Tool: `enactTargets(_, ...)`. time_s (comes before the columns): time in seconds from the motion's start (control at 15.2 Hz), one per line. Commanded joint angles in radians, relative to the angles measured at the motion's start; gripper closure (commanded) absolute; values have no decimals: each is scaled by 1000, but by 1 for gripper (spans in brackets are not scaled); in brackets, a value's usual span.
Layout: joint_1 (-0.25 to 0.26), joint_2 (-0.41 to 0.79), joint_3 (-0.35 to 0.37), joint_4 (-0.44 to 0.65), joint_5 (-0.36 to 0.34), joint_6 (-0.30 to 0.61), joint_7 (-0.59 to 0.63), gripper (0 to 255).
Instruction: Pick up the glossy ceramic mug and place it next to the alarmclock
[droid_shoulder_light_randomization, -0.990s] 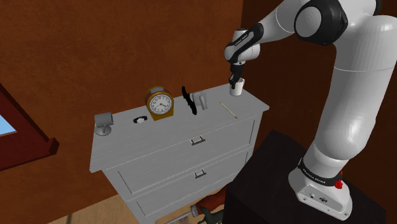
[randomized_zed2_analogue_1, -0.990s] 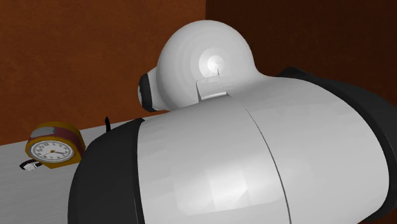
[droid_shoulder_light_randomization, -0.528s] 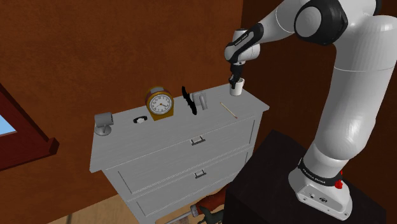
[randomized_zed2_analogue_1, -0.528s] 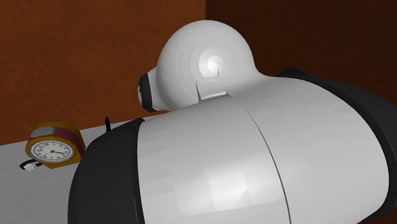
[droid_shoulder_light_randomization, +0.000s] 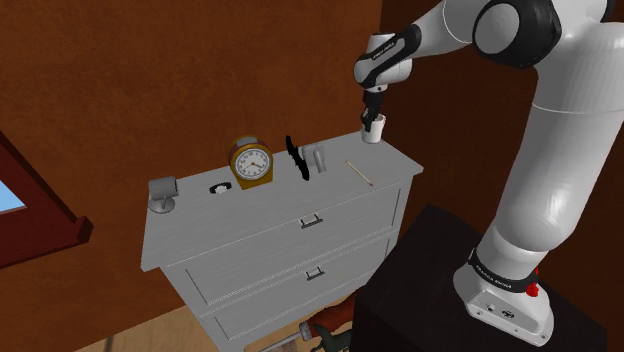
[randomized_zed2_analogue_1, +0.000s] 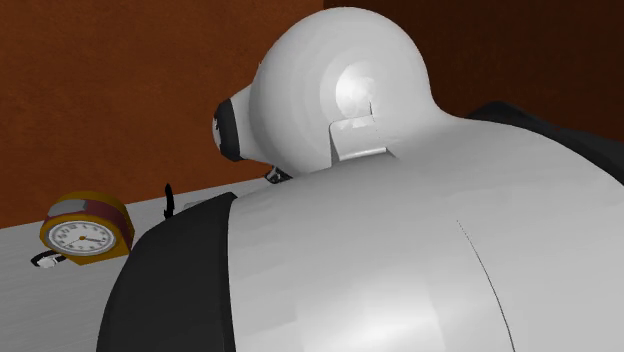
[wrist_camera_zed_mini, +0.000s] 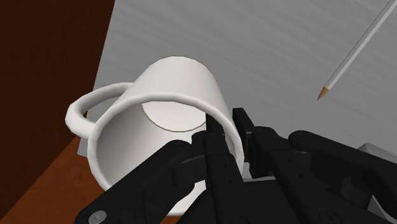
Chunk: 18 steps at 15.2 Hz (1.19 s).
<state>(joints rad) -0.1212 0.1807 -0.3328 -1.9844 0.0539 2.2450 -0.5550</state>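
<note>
**MUG CLAMPED AND RAISED AT THE DRESSER CORNER**

Change from the earlier frames: the all-black two-finger gripper (droid_shoulder_light_randomization: 372, 120) and the white glossy mug with a loop handle (droid_shoulder_light_randomization: 374, 134) sit slightly higher in the shoulder view than half a second ago. The white arm (droid_shoulder_light_randomization: 560, 150) has lifted its upper links. In the second exterior view the arm's rounded joint now stands higher and nearer the top edge. All other items have kept their places.

Count:
- one mug
- one round-faced alarm clock in an orange-brown case (droid_shoulder_light_randomization: 250, 163)
- one thin pencil (droid_shoulder_light_randomization: 360, 172)
- one black curved object (droid_shoulder_light_randomization: 294, 158)
- one small grey cup-like item (droid_shoulder_light_randomization: 318, 158)
- one pale grey dresser (droid_shoulder_light_randomization: 230, 215) with two drawers in view, each with one handle

Gripper state: closed on the mug. In the wrist view one finger (wrist_camera_zed_mini: 216, 149) lies inside the mug's mouth and the other outside. The wall is pinched between them on the side roughly opposite the handle.

Position: the mug hangs directly beneath the gripper, over the dresser's rear corner. Whether its base is clear of the top cannot be told. The pencil lies on the dresser top near the gripper. The alarm clock stands well apart from the gripper, toward the shoulder view's left. The black curved object and the grey cup-like item stand between the clock and the gripper.
</note>
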Motion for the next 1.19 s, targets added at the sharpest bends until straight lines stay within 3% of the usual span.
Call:
enactTargets(0.0,1,-9,-1,17,-4,-25,4,255)
enactTargets(1.12,7,-79,-5,165,-35,-239,22,255)
